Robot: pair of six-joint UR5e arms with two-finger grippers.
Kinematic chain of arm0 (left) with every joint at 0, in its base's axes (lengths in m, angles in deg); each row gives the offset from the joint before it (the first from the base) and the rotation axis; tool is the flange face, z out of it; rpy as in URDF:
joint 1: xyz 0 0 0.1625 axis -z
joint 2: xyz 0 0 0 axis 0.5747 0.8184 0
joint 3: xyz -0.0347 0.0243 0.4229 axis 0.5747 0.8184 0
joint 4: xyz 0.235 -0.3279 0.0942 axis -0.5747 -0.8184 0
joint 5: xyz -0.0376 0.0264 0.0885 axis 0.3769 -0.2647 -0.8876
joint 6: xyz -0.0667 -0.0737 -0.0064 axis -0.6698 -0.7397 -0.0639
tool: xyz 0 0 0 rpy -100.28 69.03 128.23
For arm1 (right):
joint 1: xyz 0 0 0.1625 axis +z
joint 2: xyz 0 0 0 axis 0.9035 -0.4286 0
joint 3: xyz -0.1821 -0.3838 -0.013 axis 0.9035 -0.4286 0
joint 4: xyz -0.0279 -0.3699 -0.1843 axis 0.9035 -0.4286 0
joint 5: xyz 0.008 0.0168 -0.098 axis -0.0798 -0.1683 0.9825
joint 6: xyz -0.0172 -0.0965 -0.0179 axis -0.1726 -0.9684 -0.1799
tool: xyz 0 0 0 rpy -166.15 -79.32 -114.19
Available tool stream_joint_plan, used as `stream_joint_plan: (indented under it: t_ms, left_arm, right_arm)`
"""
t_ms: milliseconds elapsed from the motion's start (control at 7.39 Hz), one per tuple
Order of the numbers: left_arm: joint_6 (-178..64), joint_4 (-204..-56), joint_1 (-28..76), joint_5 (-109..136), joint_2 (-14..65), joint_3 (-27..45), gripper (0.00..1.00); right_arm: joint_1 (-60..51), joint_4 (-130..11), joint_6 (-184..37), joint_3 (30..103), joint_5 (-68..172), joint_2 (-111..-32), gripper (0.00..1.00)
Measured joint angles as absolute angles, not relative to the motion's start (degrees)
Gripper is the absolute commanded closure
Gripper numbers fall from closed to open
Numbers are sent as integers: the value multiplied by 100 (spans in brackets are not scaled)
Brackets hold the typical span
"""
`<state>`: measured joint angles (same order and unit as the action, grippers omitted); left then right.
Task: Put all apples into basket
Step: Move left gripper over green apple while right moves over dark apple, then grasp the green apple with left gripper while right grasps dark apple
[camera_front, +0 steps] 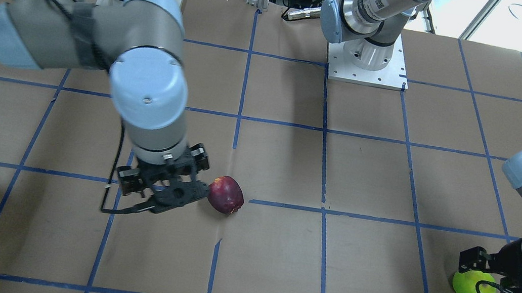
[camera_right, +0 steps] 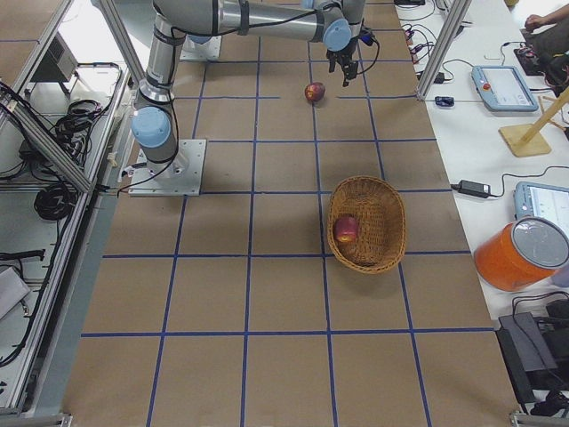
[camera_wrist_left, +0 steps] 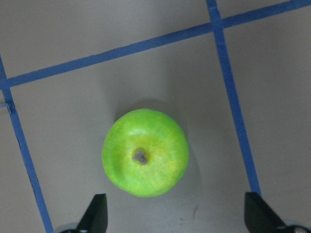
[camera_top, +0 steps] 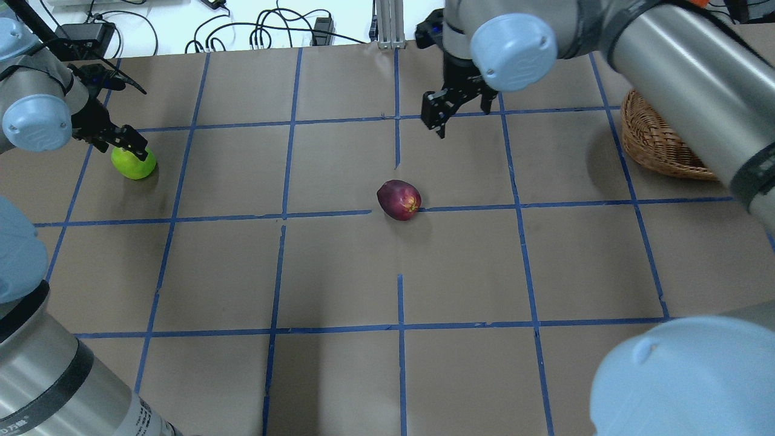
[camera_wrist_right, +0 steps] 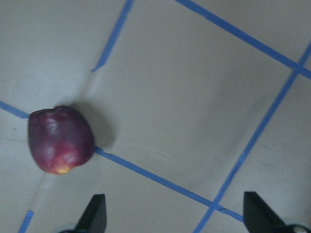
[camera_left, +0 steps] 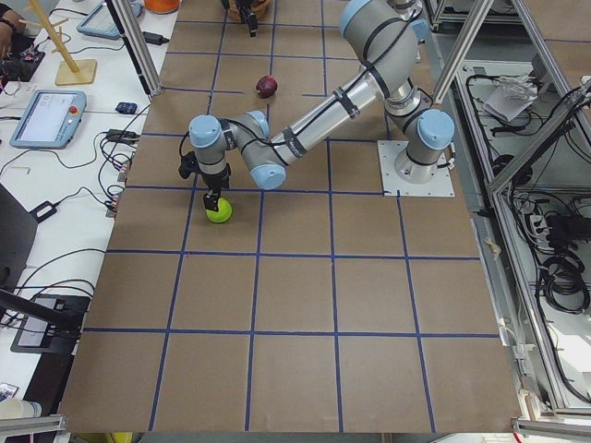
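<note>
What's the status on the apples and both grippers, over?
Left gripper open, poised over green apple. Right gripper open, empty, near maroon apple. Red apple in basket; two on table. Nothing in the way.

Table: covered in brown paper, marked into squares by blue tape lines; light is even, shadows soft.

White bench along the table's far edge, strewn with black cables. On it:
- pale blue tablet-like screen
- wooden stand
- black power brick
- orange tub with a grey lid

Aluminium frame posts stand at the table's edges. Behind the table is grey floor with coiled black cable. A bright, washed-out pane sits beyond the table's corner.
</note>
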<state>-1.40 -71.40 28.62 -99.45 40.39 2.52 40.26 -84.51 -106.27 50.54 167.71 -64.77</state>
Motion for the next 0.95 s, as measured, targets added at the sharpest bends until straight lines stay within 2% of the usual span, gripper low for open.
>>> stream_joint_plan:
  t_ms: [541, 676, 812, 947]
  left_arm:
    - [-178, -7058, 2853, -9909, 4421, 137, 0]
    - [-180, -7057, 2854, -9905, 4518, 92, 11]
    - [-178, -7054, 2854, -9901, 4574, 65, 59]
    - [-187, -7051, 2851, -9895, 4583, 50, 68]
  right_arm:
    - [4528, -10554, -11214, 6406, 16771, -6217, 0]
    - [4598, -10843, -11270, 6568, 16632, -6172, 0]
    - [4671, -10951, -11266, 6627, 16394, -6158, 0]
    - [4708, -10986, -11249, 6666, 16221, -6137, 0]
